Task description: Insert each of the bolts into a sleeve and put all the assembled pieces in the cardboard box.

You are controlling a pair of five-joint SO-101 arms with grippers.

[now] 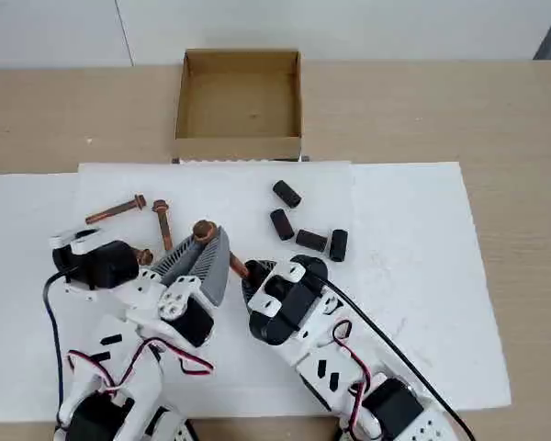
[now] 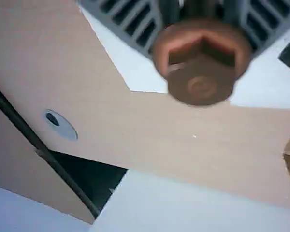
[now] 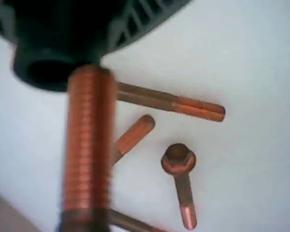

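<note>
My left gripper (image 1: 205, 243), with grey fingers, is shut on a copper bolt (image 1: 222, 250), its hex head (image 2: 200, 63) close to the left wrist camera. The bolt's threaded shaft (image 3: 88, 145) reaches the mouth of a black sleeve (image 3: 43, 72), on which my right gripper (image 1: 255, 281) is shut. I cannot tell whether the tip is inside the bore. Four loose bolts (image 1: 117, 209) (image 1: 163, 223) (image 1: 143, 256) lie on the white sheet to the left. Several black sleeves (image 1: 286, 194) (image 1: 311, 241) lie to the right. The cardboard box (image 1: 179, 101) stands open at the back.
The white sheet (image 1: 422, 276) covers the middle of the wooden table (image 1: 459, 110). Both arms' bodies and cables (image 1: 349, 367) take up the front edge. The far right strip of the sheet is bare.
</note>
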